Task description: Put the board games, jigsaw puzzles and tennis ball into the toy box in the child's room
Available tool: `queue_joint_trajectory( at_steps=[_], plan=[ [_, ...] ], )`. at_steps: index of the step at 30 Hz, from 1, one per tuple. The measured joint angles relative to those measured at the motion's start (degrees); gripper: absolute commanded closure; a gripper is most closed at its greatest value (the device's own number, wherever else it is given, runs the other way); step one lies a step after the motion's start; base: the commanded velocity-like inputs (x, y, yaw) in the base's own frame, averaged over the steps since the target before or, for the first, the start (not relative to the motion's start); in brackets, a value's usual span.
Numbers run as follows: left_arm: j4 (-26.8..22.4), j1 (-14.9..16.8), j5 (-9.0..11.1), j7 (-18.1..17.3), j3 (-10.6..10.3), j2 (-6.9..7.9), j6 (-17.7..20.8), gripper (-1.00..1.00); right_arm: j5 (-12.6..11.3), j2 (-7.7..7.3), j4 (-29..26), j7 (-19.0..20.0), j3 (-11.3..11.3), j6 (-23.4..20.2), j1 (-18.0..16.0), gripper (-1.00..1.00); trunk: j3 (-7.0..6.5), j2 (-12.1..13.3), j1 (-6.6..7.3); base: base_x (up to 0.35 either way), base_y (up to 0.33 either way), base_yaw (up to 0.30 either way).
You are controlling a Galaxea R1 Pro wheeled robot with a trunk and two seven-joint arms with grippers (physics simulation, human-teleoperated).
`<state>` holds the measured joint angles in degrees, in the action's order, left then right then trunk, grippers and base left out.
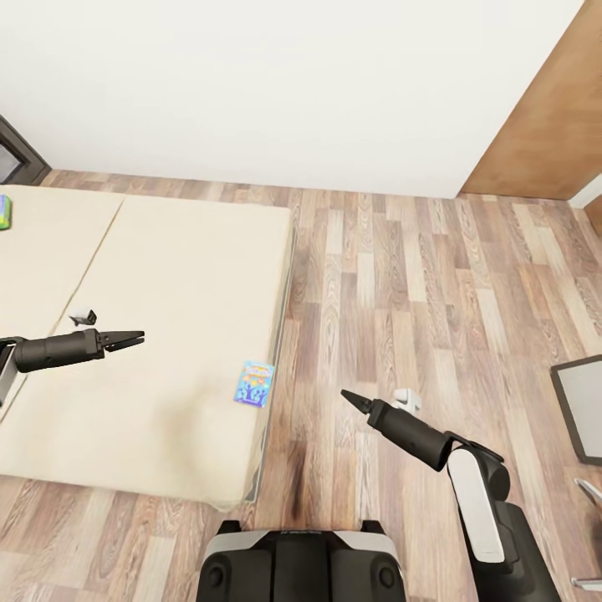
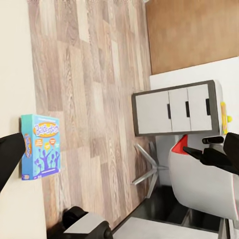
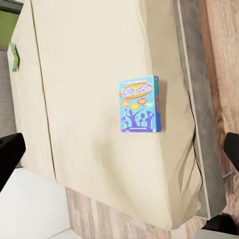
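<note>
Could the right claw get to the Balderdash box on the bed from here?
Probably yes: the Balderdash box lies flat near the bed edge facing the robot, with only bare floor between it and the right claw, which is holding nothing.

One board game (image 1: 254, 383) lies on the bed (image 1: 167, 276) near its right edge; a second game (image 1: 4, 211) lies far left; floor (image 1: 435, 318) is at right.

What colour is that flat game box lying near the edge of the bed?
The flat rectangular board game box is bright blue with a yellow title and orange speech bubbles; clearest in the right wrist view.
</note>
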<state>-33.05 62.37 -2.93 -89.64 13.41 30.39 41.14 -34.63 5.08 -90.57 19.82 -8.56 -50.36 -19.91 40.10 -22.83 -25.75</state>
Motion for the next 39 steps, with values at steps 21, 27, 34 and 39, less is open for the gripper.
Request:
queue_joint_trajectory(
  at_steps=[21, 27, 34, 39],
  plan=[
    [0.0, -0.2, 0.0, 0.0, 0.0, 0.02, 0.0, -1.0, -0.1, 0.09, -0.1, 0.0, 0.0, 0.0, 0.0, -1.0, -1.95, 0.0, 0.0, 0.0, 0.0, 0.0],
    [0.0, -0.2, 0.0, 0.0, 0.0, 0.02, 0.0, -1.0, -0.2, 0.09, -0.1, 0.0, -0.1, 0.1, 0.0, -1.0, -2.51, 0.0, 0.0, 0.0, 0.0, 0.0],
    [0.0, -0.2, 0.0, 0.0, 0.0, 0.03, 0.0, -1.0, -0.2, 0.12, -0.1, -0.1, -0.1, 0.1, 0.0, -1.0, -3.16, 0.0, 0.0, 0.0, 0.0, 0.0],
    [0.0, -0.2, 0.0, 0.0, 0.0, 0.03, 0.0, -1.0, -0.2, 0.12, -0.1, -0.1, -0.1, 0.1, 0.0, -1.0, -3.62, 0.0, 0.0, 0.0, 0.0, 0.0]
  ],
)
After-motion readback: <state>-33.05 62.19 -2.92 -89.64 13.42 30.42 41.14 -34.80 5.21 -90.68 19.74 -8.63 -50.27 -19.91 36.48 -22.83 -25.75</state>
